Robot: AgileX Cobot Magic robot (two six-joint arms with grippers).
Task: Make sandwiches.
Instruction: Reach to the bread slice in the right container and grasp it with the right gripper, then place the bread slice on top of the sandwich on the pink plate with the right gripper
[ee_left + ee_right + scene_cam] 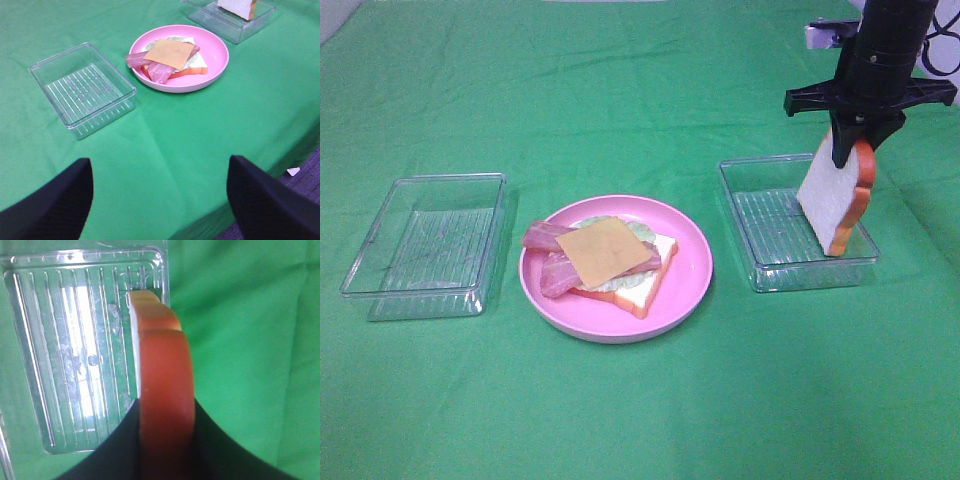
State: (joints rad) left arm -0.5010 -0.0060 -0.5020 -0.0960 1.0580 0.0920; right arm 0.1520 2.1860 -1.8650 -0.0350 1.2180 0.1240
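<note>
An open sandwich (610,262) lies on the pink plate (690,275): a bread slice, lettuce, bacon strips (552,268) and a cheese square (605,250) on top. It also shows in the left wrist view (172,57). My right gripper (847,140) is shut on a second bread slice (832,195) and holds it upright in the right tray (765,265). In the right wrist view the slice's crust (162,385) sits between the black fingers. My left gripper (160,200) is open and empty, well back from the plate over the cloth's near edge.
An empty clear tray (425,245) stands left of the plate and shows in the left wrist view (82,87). The green cloth (620,420) covers the table. Its edge drops off near my left gripper (280,165).
</note>
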